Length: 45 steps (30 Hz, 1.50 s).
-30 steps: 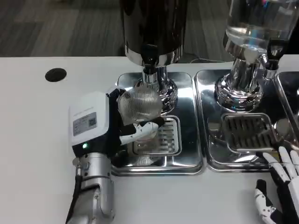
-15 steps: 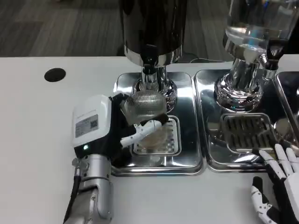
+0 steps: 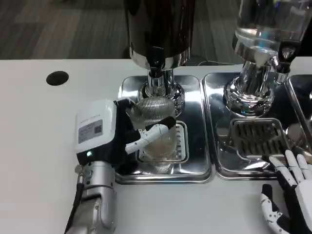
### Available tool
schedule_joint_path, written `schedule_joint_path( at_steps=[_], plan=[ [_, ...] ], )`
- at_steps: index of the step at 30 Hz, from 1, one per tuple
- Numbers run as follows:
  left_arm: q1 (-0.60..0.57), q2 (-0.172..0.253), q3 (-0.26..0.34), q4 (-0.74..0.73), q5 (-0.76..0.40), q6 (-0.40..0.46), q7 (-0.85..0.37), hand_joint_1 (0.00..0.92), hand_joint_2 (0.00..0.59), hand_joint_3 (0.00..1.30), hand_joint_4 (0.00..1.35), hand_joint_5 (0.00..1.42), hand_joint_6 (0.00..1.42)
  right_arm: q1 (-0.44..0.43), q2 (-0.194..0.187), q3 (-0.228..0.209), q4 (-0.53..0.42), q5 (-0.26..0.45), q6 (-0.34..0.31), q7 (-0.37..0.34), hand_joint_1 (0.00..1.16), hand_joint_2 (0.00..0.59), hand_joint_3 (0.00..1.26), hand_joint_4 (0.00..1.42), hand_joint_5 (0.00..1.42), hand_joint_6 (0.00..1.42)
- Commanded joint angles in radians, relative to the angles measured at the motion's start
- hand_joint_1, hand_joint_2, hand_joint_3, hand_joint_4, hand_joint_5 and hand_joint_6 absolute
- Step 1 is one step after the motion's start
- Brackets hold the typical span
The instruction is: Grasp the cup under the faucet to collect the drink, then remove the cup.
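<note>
Left hand [image 3: 114, 134]: fingers behind the clear ribbed plastic cup [image 3: 155, 127] were hidden by it.
Right hand [image 3: 290, 192]: cut off by the lower right corner; palm out of frame.
Dark cylindrical drink dispenser [image 3: 158, 29]: top cropped by the upper edge.
Clear glass dispenser [image 3: 268, 27]: top cropped likewise.
Cup contents: could not be told.
</note>
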Motion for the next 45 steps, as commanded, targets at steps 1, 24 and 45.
schedule_joint_path(
  at_steps=[1, 24, 45],
  plan=[
    [-0.01, 0.005, -0.022, 0.002, 0.029, 0.019, 0.02, 0.06, 0.074, 0.75, 0.76, 1.01, 1.31, 0.001, -0.002, -0.001, 0.011, 0.012, -0.007, -0.003, 0.23, 0.535, 0.19, 0.02, 0.01, 0.08],
    [-0.011, 0.018, -0.025, -0.017, 0.051, 0.012, 0.08, 0.103, 0.098, 0.71, 0.73, 0.99, 1.31, 0.003, -0.003, -0.004, 0.026, 0.022, -0.021, -0.006, 0.23, 0.519, 0.19, 0.02, 0.02, 0.11],
    [-0.014, 0.019, -0.075, 0.058, 0.068, 0.026, 0.138, 0.095, 0.107, 0.61, 0.63, 0.94, 1.26, 0.002, -0.011, -0.002, 0.038, 0.036, -0.034, -0.002, 0.2, 0.526, 0.19, 0.02, 0.05, 0.14]
  ],
)
